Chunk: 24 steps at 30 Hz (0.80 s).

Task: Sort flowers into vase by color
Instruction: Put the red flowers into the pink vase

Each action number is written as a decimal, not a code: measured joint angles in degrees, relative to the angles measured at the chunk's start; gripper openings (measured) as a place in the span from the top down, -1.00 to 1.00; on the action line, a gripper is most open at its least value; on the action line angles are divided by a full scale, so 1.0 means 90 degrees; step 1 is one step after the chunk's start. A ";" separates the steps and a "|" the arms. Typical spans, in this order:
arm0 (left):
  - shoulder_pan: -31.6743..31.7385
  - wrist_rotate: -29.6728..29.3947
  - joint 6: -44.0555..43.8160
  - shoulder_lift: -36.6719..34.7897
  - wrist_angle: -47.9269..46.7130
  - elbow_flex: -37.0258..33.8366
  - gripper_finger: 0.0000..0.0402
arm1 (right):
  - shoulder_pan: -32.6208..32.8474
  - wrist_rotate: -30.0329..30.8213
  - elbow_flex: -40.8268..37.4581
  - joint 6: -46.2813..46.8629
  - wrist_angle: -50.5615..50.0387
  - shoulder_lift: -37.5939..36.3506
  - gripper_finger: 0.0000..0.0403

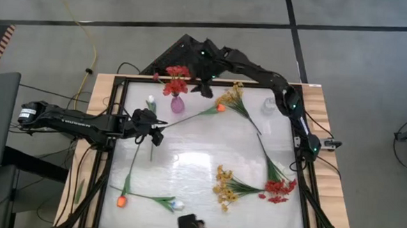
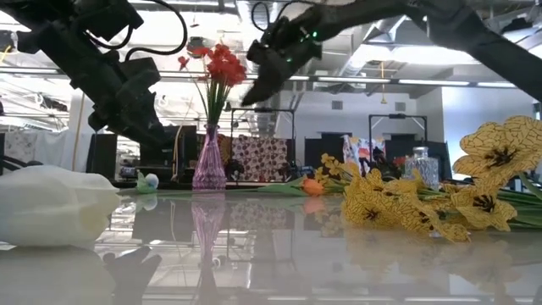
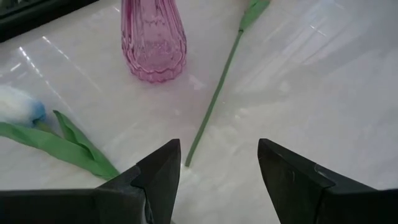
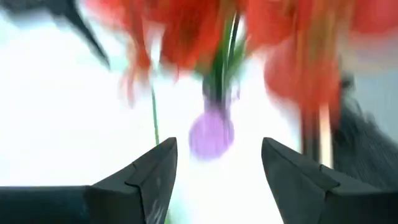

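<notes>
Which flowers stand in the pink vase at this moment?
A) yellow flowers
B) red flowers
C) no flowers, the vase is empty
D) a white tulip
B: in the high view and the low view, red flowers rise out of the pink vase, while the yellow flowers and the white tulip lie flat on the table.

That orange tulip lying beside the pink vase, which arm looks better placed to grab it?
Probably the left. Its open gripper hovers right over the end of the orange tulip's stem, while the right gripper is up by the pink vase's red blossoms.
</notes>
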 joint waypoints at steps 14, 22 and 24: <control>-0.0213 -0.0374 0.0082 0.0027 0.0321 -0.0128 -0.01 | 0.0182 0.1329 -0.0075 0.0706 -0.3384 -0.0967 -0.29; -0.0439 -0.0362 0.0476 0.0028 0.1337 -0.0531 -0.01 | 0.0472 0.0716 -0.1731 0.1682 -0.3937 -0.1824 -0.29; -0.0485 -0.0372 0.0546 0.0025 0.1418 -0.0596 -0.01 | 0.0616 0.0722 -0.2398 0.1767 -0.3909 -0.2003 -0.29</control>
